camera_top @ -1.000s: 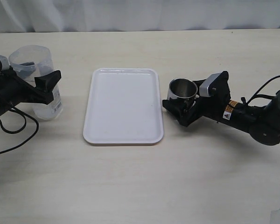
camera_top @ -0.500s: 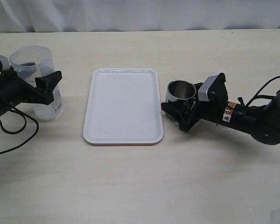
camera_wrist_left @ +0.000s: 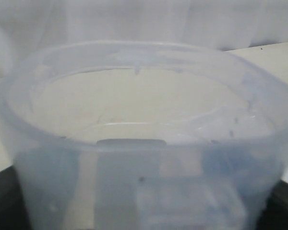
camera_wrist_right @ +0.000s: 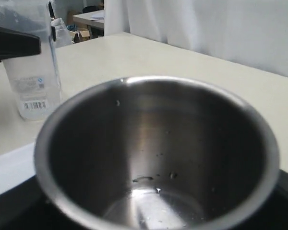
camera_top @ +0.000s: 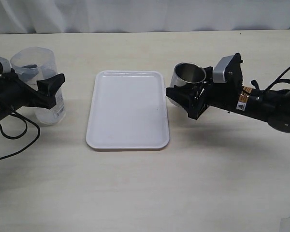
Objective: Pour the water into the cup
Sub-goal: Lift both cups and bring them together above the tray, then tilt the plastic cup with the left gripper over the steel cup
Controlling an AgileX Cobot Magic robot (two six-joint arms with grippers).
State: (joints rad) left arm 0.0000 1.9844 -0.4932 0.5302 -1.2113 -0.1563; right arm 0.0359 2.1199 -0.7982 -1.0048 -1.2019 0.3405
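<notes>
The steel cup [camera_top: 189,76] is held in my right gripper [camera_top: 186,98], which is shut on it and holds it a little above the table, just right of the white tray [camera_top: 128,130]. In the right wrist view the cup [camera_wrist_right: 153,143] fills the picture; its inside holds only a few droplets. My left gripper [camera_top: 42,86] is shut on the translucent plastic beaker [camera_top: 36,72], which stands upright on the table at the far left. The water [camera_top: 49,114] shows faintly low in the beaker. The beaker [camera_wrist_left: 144,143] fills the left wrist view.
The white tray lies flat between the two arms, with nothing on it. A black cable [camera_top: 14,140] loops on the table under the left arm. The right wrist view shows the far beaker [camera_wrist_right: 31,72] and a corner of the tray [camera_wrist_right: 5,170].
My right gripper has lifted the cup off the table and carried it slightly up and towards the tray. The left gripper and the beaker have not moved.
</notes>
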